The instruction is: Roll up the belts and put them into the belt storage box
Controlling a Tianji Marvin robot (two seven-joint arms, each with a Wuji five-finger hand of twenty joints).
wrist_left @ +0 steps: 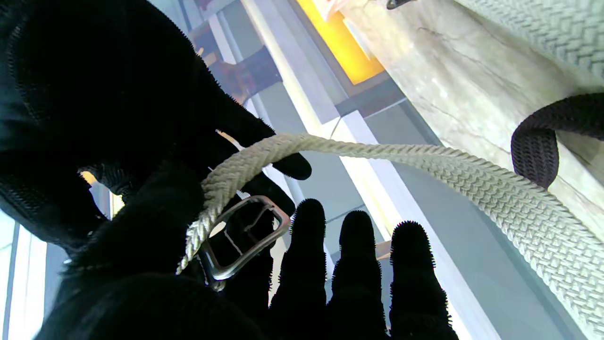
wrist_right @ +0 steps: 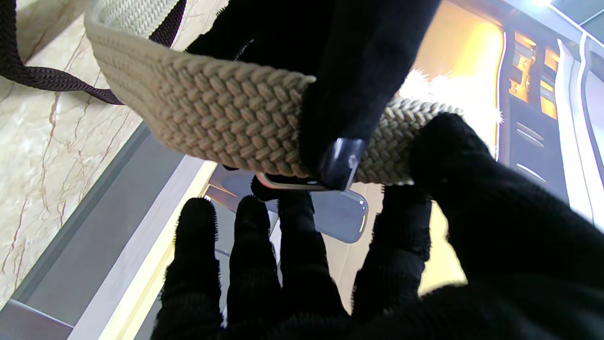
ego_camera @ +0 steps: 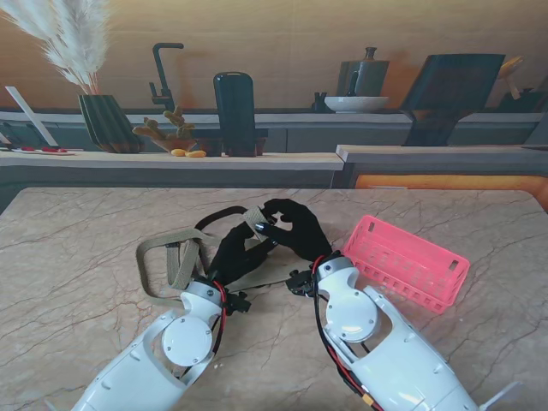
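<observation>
1. Two hands meet over the middle of the marble table (ego_camera: pixel 77 257), where we are handling the beige braided belt (ego_camera: pixel 163 265) at its buckle end. Most of that belt lies as a loose loop on the table to our left. A dark belt (ego_camera: pixel 224 214) lies partly under it, farther from us.

2. Pink and slatted, the belt storage box (ego_camera: pixel 402 261) sits to our right, near the right arm and apart from both belts. We see nothing in it, so no belt has been stored yet.

3. Our left hand (ego_camera: pixel 235 253) holds the beige strap: the left wrist view shows the strap running across the thumb and first finger beside the metal buckle (wrist_left: pixel 245 236), with the other three fingers (wrist_left: pixel 356 255) held out straight.

4. Our right hand (ego_camera: pixel 295 227) is closed on the same belt end, thumb pressed on the braid and fingers beneath it, as the right wrist view shows.

5. We judge that the roll is only starting. To do it well, we should keep the buckle as the core. We should also keep the strap flat rather than twisted, with light tension from the left hand while the right turns the coil. The edges should stack evenly, so the roll stays tight enough to fit the box.
</observation>
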